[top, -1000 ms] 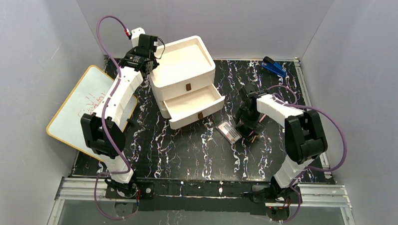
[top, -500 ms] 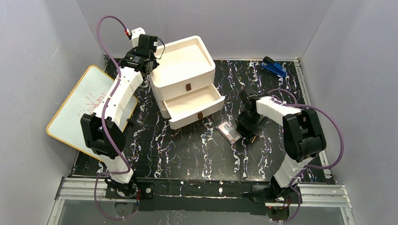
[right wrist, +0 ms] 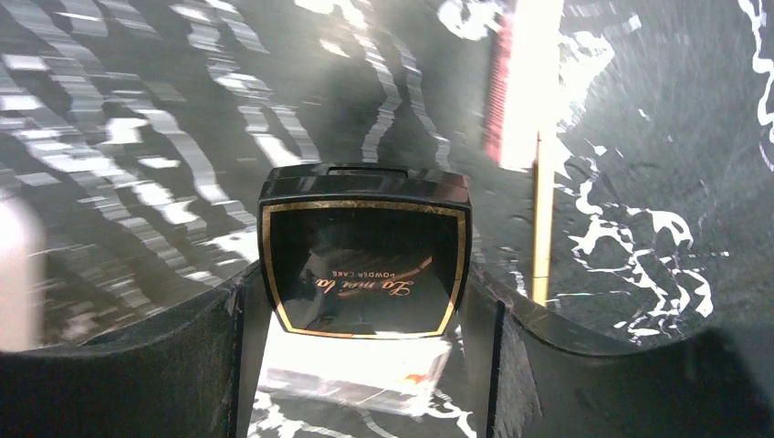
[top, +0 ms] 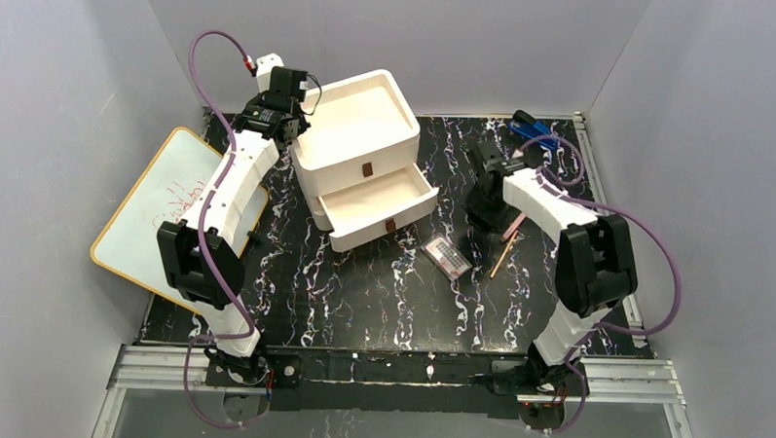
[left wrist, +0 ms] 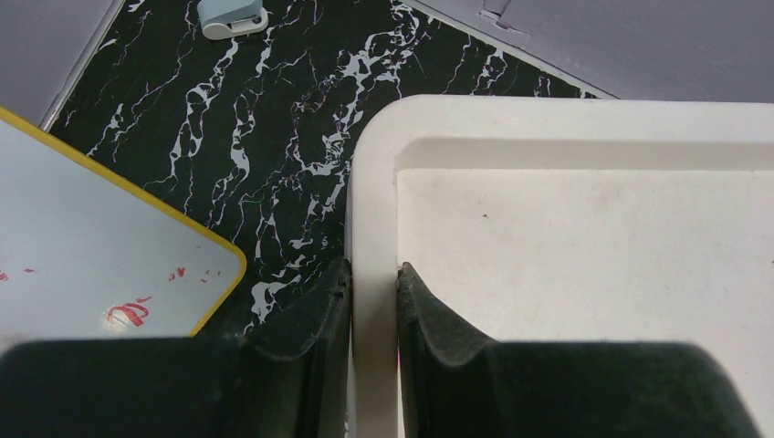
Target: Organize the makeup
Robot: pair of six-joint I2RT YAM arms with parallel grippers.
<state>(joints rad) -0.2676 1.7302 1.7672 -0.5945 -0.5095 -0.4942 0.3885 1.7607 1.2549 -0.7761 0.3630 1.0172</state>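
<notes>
Top view: my left gripper (top: 288,128) sits at the upper-left corner of the white organizer (top: 353,120), whose lower drawer (top: 380,201) stands pulled out toward frame centre. My right gripper (top: 486,205) hangs right of centre, above the table (top: 362,291). I can't make out what it carries from here. The palette (top: 448,256) and the stick (top: 505,250) lie just below it in the frame, near each other but apart.

Left wrist view: the fingers (left wrist: 310,333) are pinched on the organizer's side wall, one on each face. That should anchor the unit.

Right wrist view: the black compact (right wrist: 365,260) sits square between the pads (right wrist: 228,356), which are clamped on its two sides with the lid facing the camera.

I judge the step to be carrying the compact into the drawer. Those glossy edges look slippery, so I'd travel slowly and keep it level. I'd clear the drawer front, lower well inside before releasing, and set it at one end so the palette has room.
</notes>
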